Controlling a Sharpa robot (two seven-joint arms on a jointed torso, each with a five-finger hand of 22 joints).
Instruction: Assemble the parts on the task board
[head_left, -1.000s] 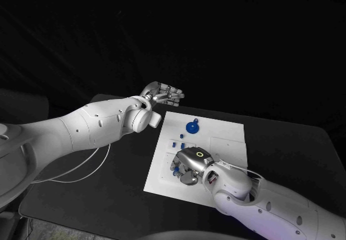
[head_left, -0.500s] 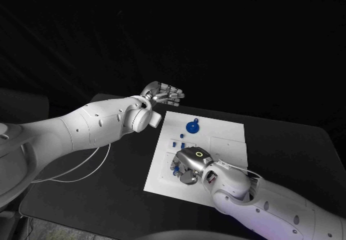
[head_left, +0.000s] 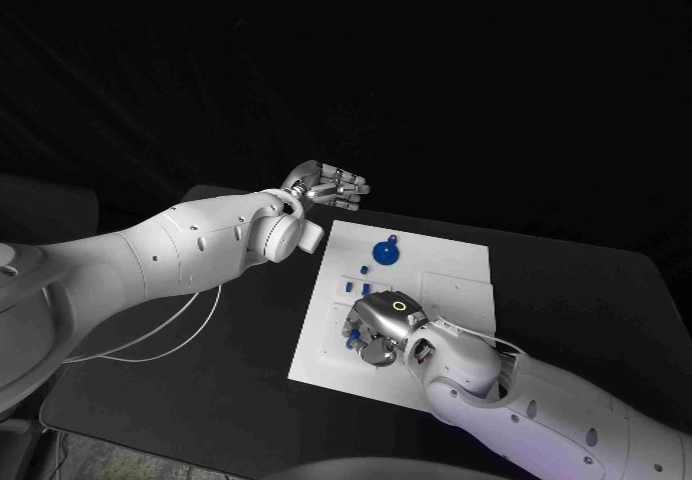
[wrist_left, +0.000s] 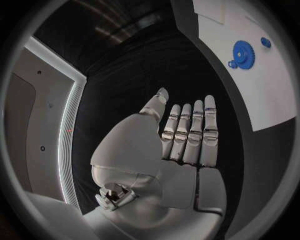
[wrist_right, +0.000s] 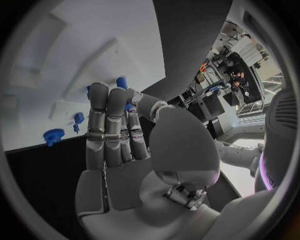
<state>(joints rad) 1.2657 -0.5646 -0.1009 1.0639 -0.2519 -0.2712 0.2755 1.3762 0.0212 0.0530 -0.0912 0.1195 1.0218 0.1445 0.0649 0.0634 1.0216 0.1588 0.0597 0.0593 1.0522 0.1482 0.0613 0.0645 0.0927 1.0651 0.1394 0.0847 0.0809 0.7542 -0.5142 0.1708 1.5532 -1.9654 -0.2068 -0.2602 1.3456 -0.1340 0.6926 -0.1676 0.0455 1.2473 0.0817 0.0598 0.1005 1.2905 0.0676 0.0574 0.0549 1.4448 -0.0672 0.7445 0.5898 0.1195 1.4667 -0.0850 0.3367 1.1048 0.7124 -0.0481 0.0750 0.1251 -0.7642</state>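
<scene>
The white task board (head_left: 440, 272) lies in the middle of the black table. A blue gear (head_left: 384, 254) and a small blue part (head_left: 392, 240) sit near its far left side, and the gear (wrist_left: 244, 50) also shows in the left wrist view. My right hand (head_left: 378, 328) is low over the board's near left area, among small blue parts (head_left: 348, 289). In the right wrist view its thumb and fingers (wrist_right: 109, 125) close on a small blue part (wrist_right: 121, 82). My left hand (head_left: 330, 186) hovers off the board's far left corner, flat with fingers (wrist_left: 190, 132) straight and nothing in it.
Bare black table (head_left: 188, 390) surrounds the board. A thin white cable (head_left: 173, 335) trails over the table under my left arm. More blue parts (wrist_right: 54, 136) lie on the board (wrist_right: 75, 55) beyond my right hand's fingers.
My right hand has hardly moved, staying low over the small parts. My left hand has hardly moved.
</scene>
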